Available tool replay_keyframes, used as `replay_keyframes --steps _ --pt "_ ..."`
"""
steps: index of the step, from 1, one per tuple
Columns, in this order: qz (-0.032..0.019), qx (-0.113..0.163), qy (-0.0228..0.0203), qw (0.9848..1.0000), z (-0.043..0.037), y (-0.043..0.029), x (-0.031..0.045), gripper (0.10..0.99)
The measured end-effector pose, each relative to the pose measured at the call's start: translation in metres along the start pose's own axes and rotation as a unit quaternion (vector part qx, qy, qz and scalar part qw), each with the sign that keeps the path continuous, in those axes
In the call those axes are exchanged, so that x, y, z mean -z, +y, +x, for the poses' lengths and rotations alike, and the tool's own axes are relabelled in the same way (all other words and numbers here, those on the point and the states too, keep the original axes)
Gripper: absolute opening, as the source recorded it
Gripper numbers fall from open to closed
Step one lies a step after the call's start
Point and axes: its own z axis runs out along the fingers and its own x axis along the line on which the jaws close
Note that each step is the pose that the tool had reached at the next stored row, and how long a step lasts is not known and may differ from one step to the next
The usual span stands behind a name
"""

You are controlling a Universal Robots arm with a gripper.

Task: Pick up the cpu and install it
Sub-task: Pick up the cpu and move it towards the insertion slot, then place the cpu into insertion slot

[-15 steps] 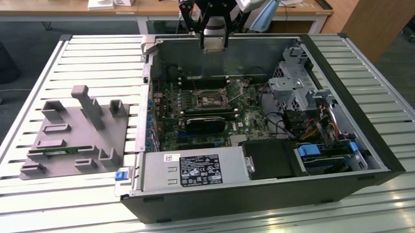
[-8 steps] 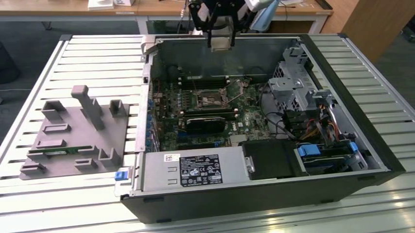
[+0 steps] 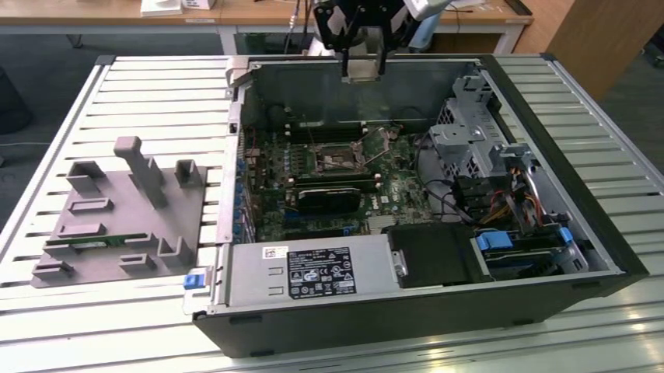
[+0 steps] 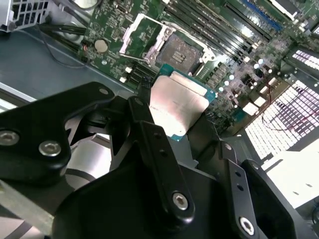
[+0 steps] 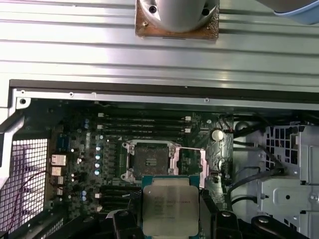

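The pincer [image 3: 363, 68], clamped on the cpu's [image 5: 170, 204] edges, hangs above the open socket [image 5: 151, 160], where keeping the chip level and square looks essential.

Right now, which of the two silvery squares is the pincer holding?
The cpu, a solid pale plate with a thin green edge, clamped in the pincer. The other, the socket, is a hollow frame on the board.

A robotics lab: open computer case [image 3: 415, 315] on slatted metal workbench [image 3: 155, 101].
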Motion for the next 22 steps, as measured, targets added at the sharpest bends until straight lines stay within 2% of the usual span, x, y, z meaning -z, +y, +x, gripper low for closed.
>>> replay_keyframes --steps 10,13,16,22 --pt "0.0017 -0.011 -0.0007 0.9999 -0.0016 0.0 -0.0002 0.541" --pt "0.0025 -0.03 -0.002 0.9995 -0.0016 0.0 -0.0004 0.541" --pt "0.0029 -0.057 -0.0038 0.9984 -0.0016 -0.0001 -0.0007 0.541" --pt "0.0037 -0.107 -0.007 0.9942 -0.0009 -0.0001 -0.0022 0.541"
